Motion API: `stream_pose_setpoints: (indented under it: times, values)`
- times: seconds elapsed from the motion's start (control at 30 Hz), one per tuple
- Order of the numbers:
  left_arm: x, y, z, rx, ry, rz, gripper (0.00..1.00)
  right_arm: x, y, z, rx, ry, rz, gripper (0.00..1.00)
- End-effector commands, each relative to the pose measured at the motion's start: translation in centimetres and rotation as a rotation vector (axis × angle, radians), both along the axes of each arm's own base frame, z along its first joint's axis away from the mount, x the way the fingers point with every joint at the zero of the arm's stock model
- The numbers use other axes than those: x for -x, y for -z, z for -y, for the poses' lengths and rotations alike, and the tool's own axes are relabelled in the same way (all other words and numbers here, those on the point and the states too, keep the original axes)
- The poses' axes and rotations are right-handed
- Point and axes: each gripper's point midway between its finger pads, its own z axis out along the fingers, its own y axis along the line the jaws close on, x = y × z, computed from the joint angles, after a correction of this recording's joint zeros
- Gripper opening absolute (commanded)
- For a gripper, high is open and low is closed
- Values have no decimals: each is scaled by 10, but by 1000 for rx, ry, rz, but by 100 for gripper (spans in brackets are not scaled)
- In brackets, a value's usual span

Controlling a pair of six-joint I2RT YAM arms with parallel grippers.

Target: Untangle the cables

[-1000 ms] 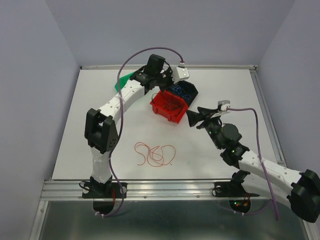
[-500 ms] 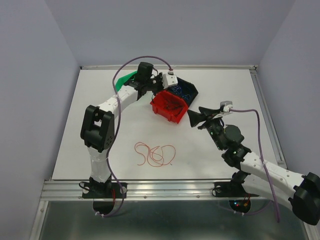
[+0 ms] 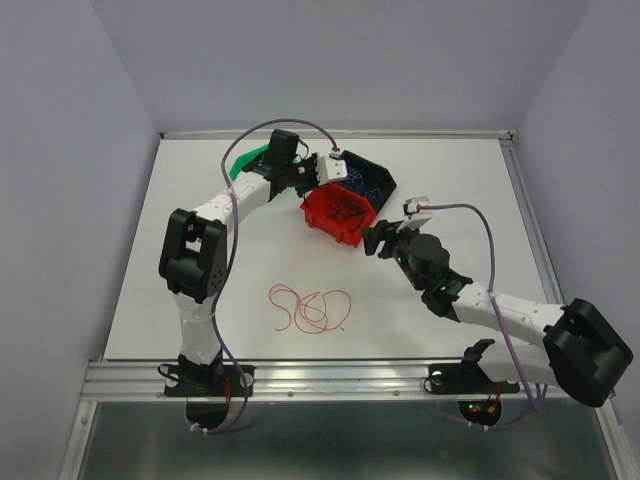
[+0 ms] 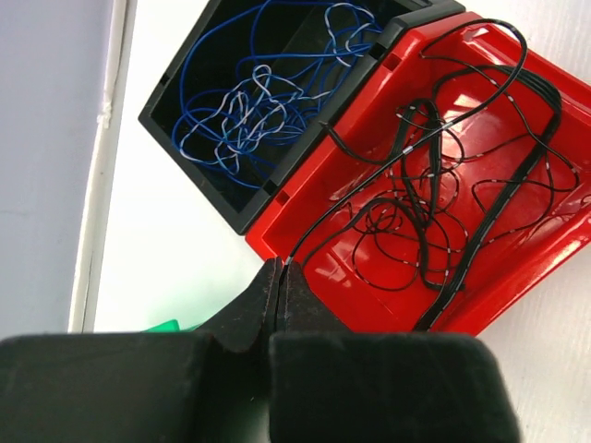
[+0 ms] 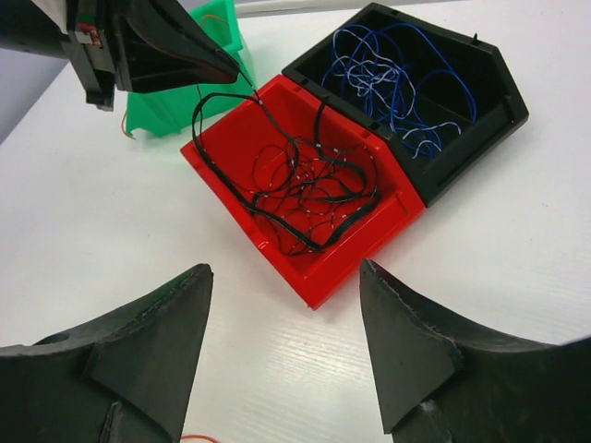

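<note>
Middle bin [image 3: 341,216] sat mid-desk [image 3: 470,190] w/ cables [image 4: 434,217] inside. Rear bin [image 3: 374,181] touched its back-right side, more wires [image 4: 245,111] in it. Left bin [image 3: 239,167] lay behind-left. Loose coil [image 3: 310,310] lay nr front edge.

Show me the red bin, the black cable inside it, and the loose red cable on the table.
red bin [image 5: 369,251], right wrist view, outer front wall.
black cable [image 4: 499,205], left wrist view, thick strand.
red cable [image 3: 305,312], top external view, tangle's middle.

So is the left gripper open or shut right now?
Shut: the left gripper pinches a black cable between touching fingertips, the strand trailing into the red bin.
</note>
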Motion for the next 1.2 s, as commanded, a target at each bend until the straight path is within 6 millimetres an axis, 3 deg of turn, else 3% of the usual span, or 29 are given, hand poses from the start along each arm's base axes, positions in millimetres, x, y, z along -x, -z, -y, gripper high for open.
stream_pose_setpoints:
  times: [0.0,0.17,0.4,0.47,0.63,0.77,1.07,1.13,1.17]
  values:
    - [12,0,7,-9,56,-9,0,-24,-38,-2,-49,53,88,69]
    - [19,8,16,-32,69,-29,0,-44,-43,-16,-1,4,107,58]
    - [24,15,23,-60,60,-36,0,-79,-26,-36,181,-69,134,58]
    - [25,14,24,-60,58,-40,0,-83,-23,-49,201,-131,143,58]
    - [24,13,23,-56,52,-48,0,-89,-19,-60,234,-180,158,58]
    - [23,15,24,-57,47,-52,0,-94,-15,-56,240,-160,149,50]
    - [25,16,30,-24,64,-75,0,-109,4,-38,240,-123,147,50]
    - [27,14,33,-13,74,-78,0,-115,5,-36,236,-114,154,44]
    - [27,12,34,-8,74,-80,0,-117,11,-36,241,-114,144,34]
